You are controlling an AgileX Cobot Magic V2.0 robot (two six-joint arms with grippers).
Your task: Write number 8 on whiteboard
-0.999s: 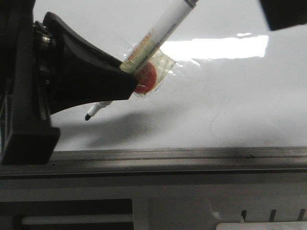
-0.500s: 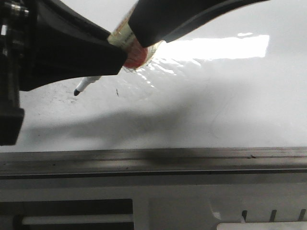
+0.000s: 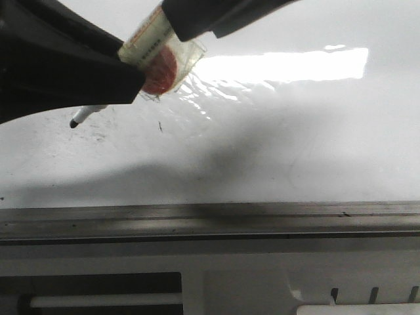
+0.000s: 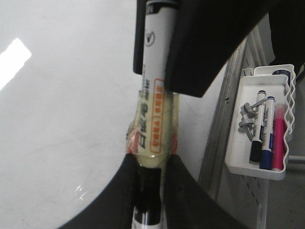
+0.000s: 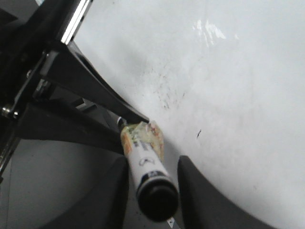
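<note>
The whiteboard (image 3: 295,144) lies flat, glossy with glare. No number 8 shows on it, only a small black speck (image 3: 160,126) and faint smudges. My left gripper (image 3: 134,73) is shut on a white marker pen (image 3: 147,41) wrapped in yellowish tape with a red patch. The pen's black tip (image 3: 73,123) points down and left, just over the board. In the left wrist view my left gripper (image 4: 151,160) clamps the pen (image 4: 155,109). My right gripper (image 3: 197,18) is open around the pen's rear end (image 5: 155,200). The right wrist view (image 5: 155,164) shows a gap beside the barrel.
A grey metal edge strip (image 3: 262,213) runs along the board's near side. A white tray (image 4: 238,152) beside the board holds a few spare markers and a metal clip. Scattered black specks (image 5: 167,95) mark the board near the pen.
My left gripper has carried the pen left and upward, its tip shifting left. My right gripper has come in from the upper right and now straddles the pen's rear end.
</note>
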